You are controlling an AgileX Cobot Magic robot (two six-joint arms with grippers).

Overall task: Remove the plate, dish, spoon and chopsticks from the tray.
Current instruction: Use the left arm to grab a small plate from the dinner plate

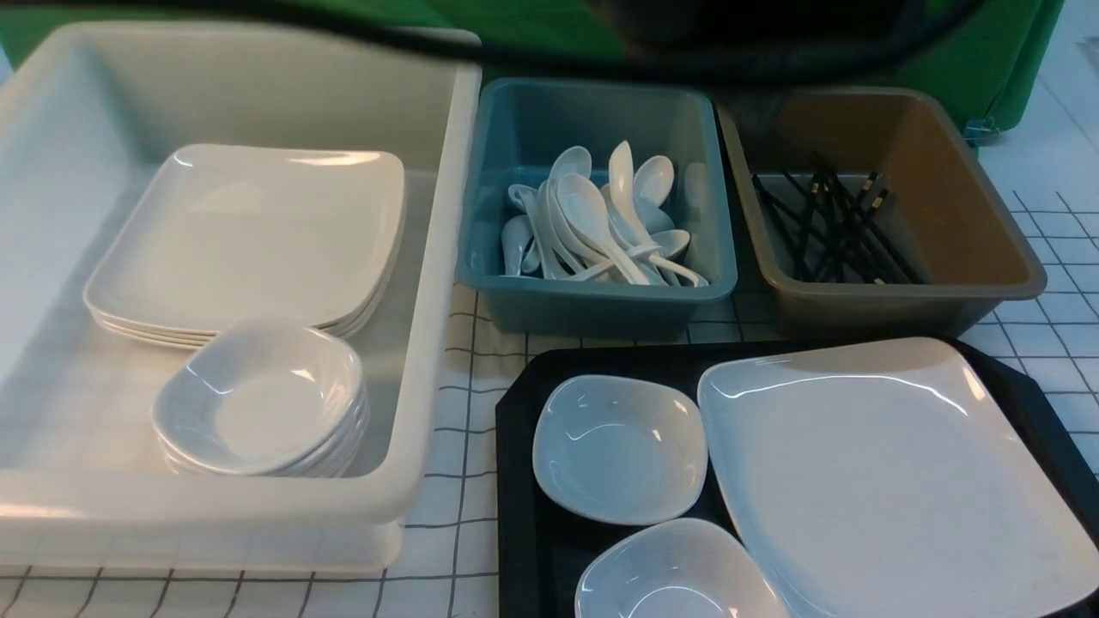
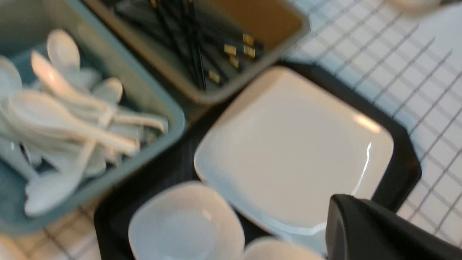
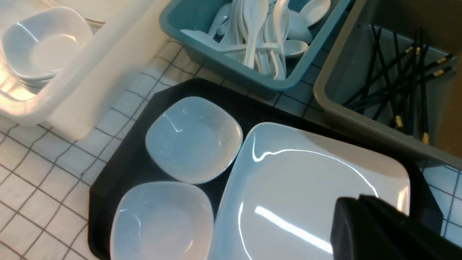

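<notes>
From the front, the tray (image 1: 515, 481) carries the plate (image 1: 884, 472) on its right part, with a far dish (image 1: 620, 446) and a near dish (image 1: 678, 575) just beside the plate's left edge. No spoon or chopstick lies on the tray. The spoons (image 1: 592, 215) in sight are in the teal bin (image 1: 592, 296) and the chopsticks (image 1: 837, 227) in the brown bin (image 1: 970, 172), both behind the tray. Only the left gripper shows here, blurred at the top edge. In the blurred left wrist view, the left gripper (image 2: 361, 224) hangs over a corner of the plate, jaws pressed together, with nothing seen in them. In the right wrist view, the right gripper (image 3: 364, 224) hangs over the plate too, likewise closed and empty. Both arms are high above the table and could knock together. Closed jaws cannot take the shallow, glossy rim, so they would likely skid off it or shove the plate into the dishes.
</notes>
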